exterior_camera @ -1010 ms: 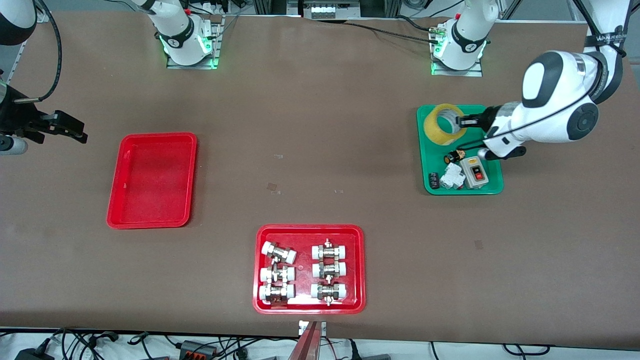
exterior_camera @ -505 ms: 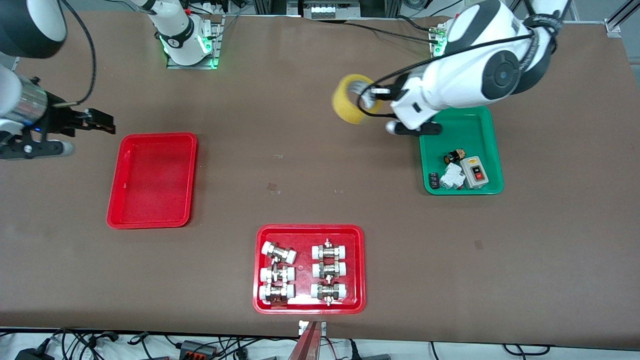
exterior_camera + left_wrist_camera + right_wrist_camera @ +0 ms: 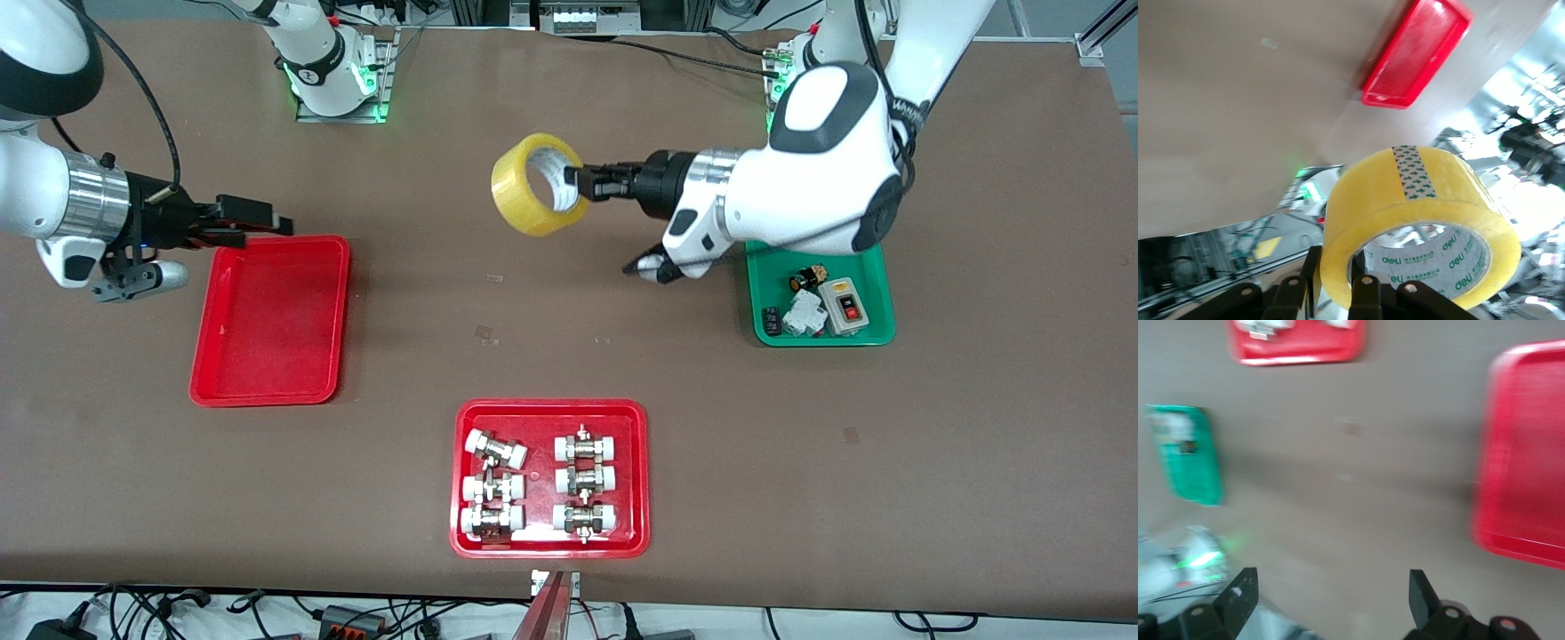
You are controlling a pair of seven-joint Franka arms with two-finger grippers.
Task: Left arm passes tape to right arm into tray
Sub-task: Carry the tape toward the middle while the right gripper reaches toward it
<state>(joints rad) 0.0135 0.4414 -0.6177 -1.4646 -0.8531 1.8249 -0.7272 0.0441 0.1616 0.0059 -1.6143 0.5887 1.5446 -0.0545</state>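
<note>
Lowest in the front frame, at bottom centre, I see a red tray with metal fittings [image 3: 550, 477]: glossy plastic, rounded corners, six white-capped metal parts in two columns.

Higher, at centre left, lies the tray [image 3: 271, 318], a plain red rectangle with a low rim and rounded corners, its long axis running up the frame. At centre right sits a green tray [image 3: 855, 331] holding a grey switch box [image 3: 845, 307] with a red button and a few small white and black parts.

Higher still, at upper centre, I hold the tape [image 3: 536, 184] in the air over the bare brown table [image 3: 569, 373], between the two plain trays. The roll is a wide, smooth ring of translucent yellow film on a white printed core; it is tipped up so that its open hole faces partly toward the front camera. The left gripper [image 3: 580, 182] is clamped on the roll's wall, one finger inside the core.

At upper left, the right gripper [image 3: 267, 222] hangs over the top edge of the tray, its fingers [image 3: 1238, 593] spread wide with nothing between them.
</note>
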